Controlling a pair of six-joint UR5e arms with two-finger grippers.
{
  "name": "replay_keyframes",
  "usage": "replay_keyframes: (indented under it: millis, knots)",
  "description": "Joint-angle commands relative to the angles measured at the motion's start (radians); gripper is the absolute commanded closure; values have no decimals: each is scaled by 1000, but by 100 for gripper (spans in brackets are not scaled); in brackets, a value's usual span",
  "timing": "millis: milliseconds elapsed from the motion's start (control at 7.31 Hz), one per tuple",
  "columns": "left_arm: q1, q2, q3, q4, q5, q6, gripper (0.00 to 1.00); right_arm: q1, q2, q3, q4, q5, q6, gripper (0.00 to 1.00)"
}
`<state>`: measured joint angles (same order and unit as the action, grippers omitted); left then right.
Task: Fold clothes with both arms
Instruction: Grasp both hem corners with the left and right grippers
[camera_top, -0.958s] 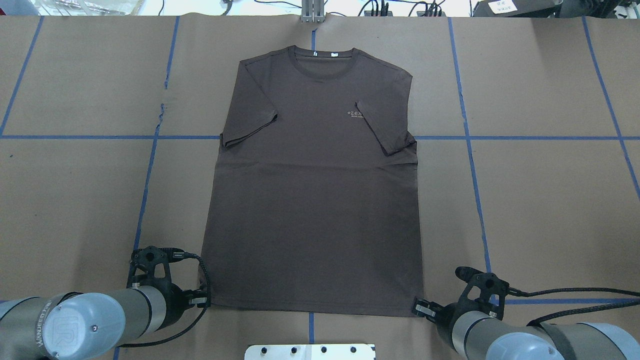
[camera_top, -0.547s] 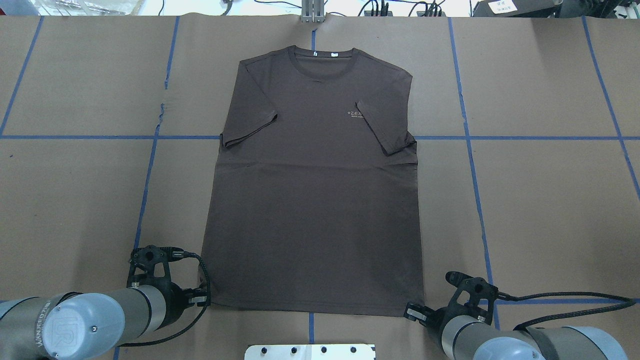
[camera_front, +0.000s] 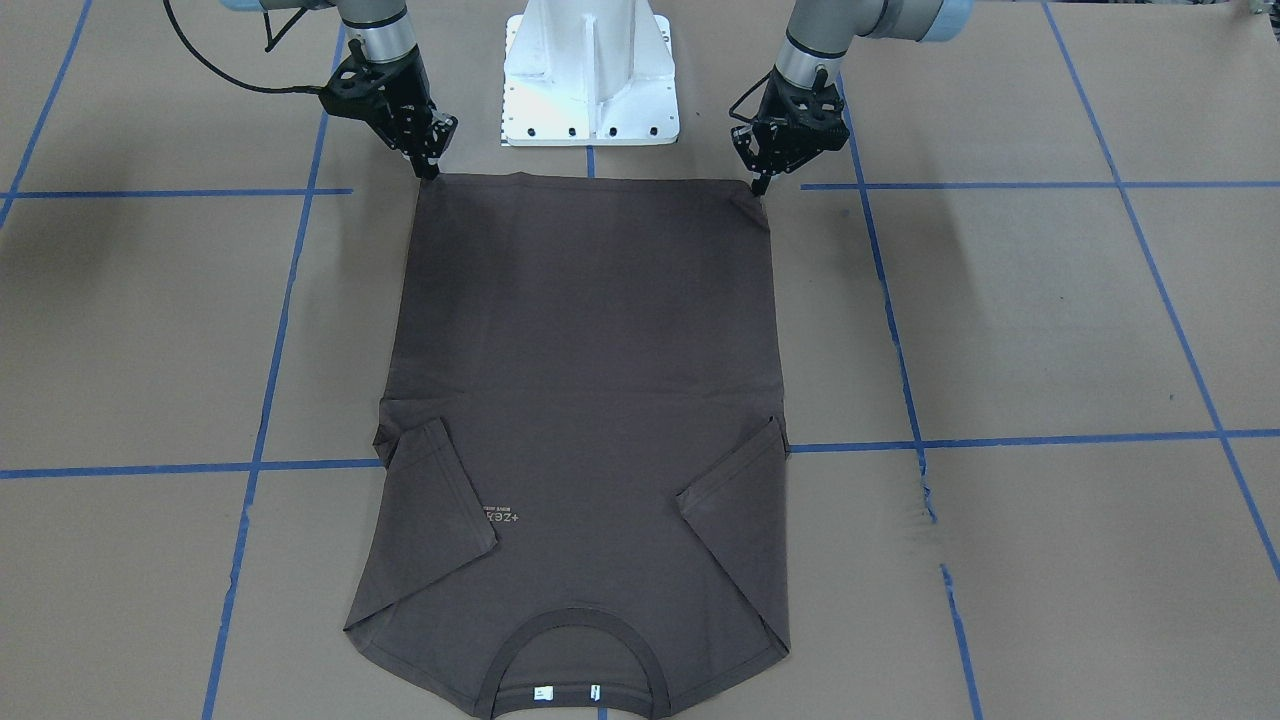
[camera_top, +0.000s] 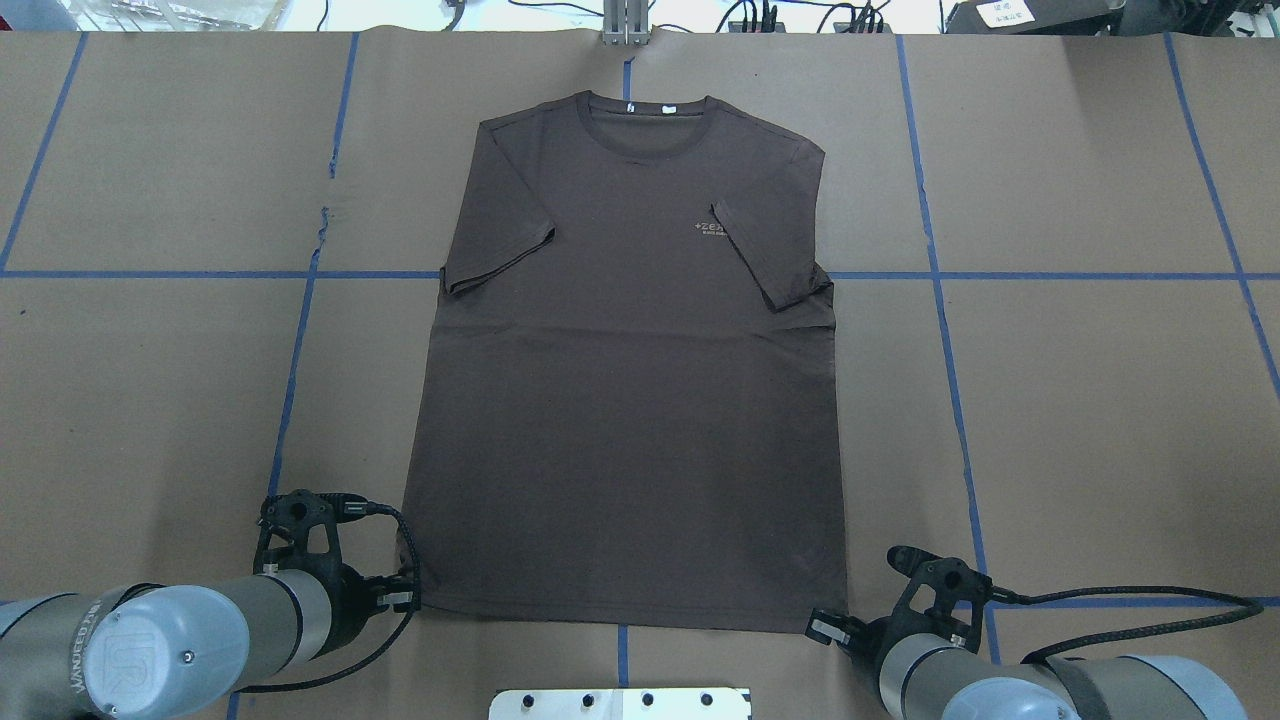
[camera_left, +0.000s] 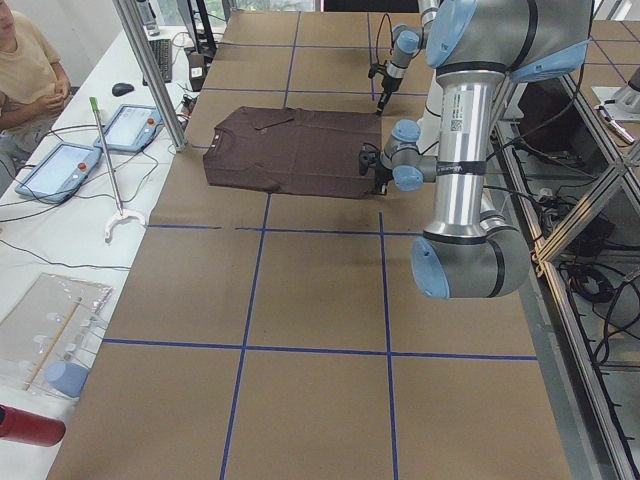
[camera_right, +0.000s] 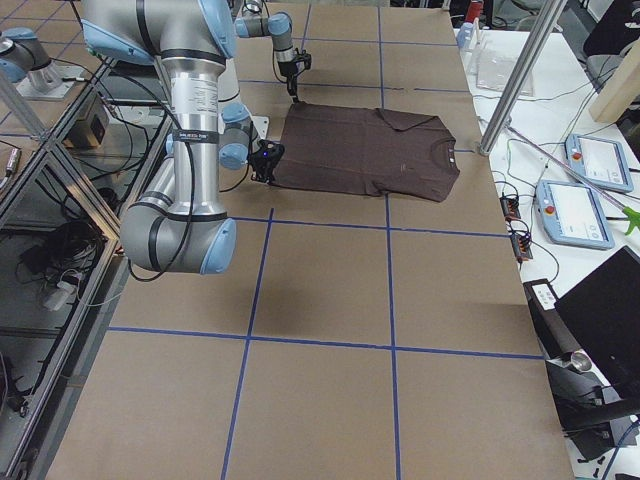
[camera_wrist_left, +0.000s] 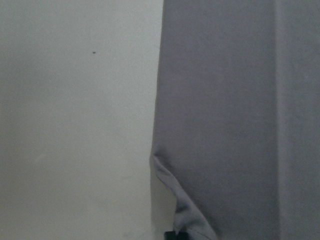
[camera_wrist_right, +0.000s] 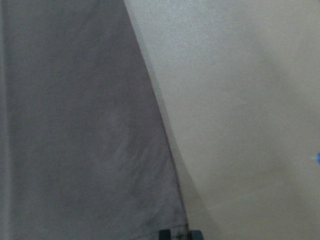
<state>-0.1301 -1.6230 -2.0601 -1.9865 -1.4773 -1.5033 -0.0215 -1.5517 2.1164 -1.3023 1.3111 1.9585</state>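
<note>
With sleeves tucked and the body fold not yet made, the left end effector (camera_front: 762, 184) pinches a hem corner of the T-shirt (camera_front: 590, 380), while the right end effector (camera_front: 428, 168) sits at the other corner and has not yet closed.

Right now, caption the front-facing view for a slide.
Left gripper and right gripper at the hem corners of a flat brown T-shirt.

I record a brown-paper-covered table (camera_top: 1100, 420), gridded with blue tape lines (camera_top: 1090, 275); a dark brown short-sleeved T-shirt (camera_top: 630, 420) lies flat on it.
</note>
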Motion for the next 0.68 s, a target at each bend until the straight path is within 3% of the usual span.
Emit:
replay_keyframes:
  millis: [0,274,410,547]
  knots:
    - [0,2,0,0,0,0,100,2,-5,2,-5,2,-4,100]
    - [-3,2,-3,0,0,0,100,9,-4,57,-82,8,-7,100]
    - [-12,11,-99,64,-14,15,100,15,-5,147,-171,16,-9,100]
    - [-11,-3,-271,292,-71,32,100,17,-8,259,-269,45,-9,100]
